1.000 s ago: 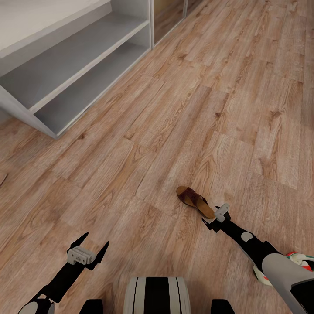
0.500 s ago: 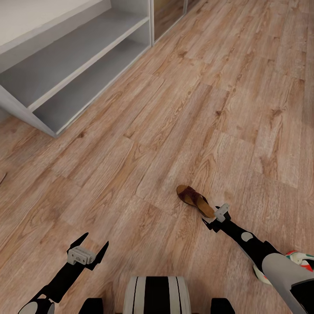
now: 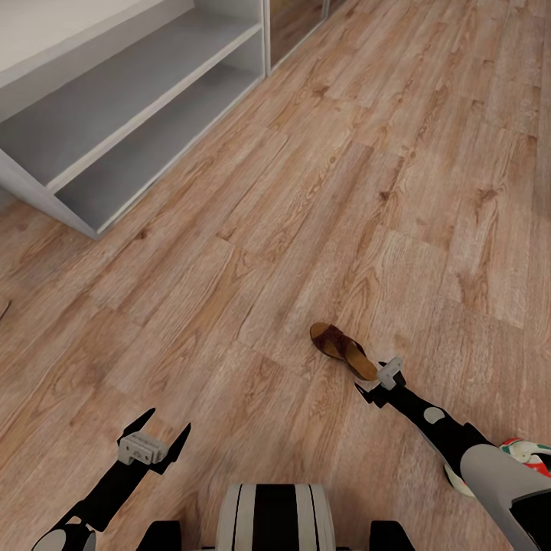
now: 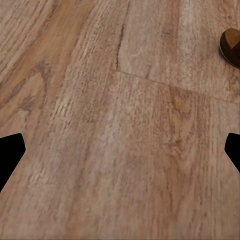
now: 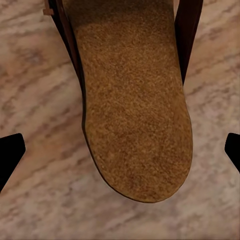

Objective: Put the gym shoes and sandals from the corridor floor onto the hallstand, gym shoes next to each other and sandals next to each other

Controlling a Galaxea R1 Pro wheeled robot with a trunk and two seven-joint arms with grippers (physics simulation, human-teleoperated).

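Cut off and covered parts

The right arm hides most of a gym shoe (image 3: 526, 453) at the head view's edge; the rack (image 3: 115, 115) runs off the frame; the sandal's (image 5: 132, 100) strap end is cropped in the right wrist view, and only its tip (image 4: 231, 45) shows in the left.

Corridor floor (image 3: 321, 191): wood-grain planks, matt, visible knots and seams. Sandal (image 3: 343, 352): dark brown leather strap, slight sheen; footbed (image 5: 135, 100) tan, rough suede-like nap. Hallstand (image 3: 115, 122): smooth matt light-grey panels. Gym shoe (image 3: 528, 455): white with red and green patches, looks glossy.
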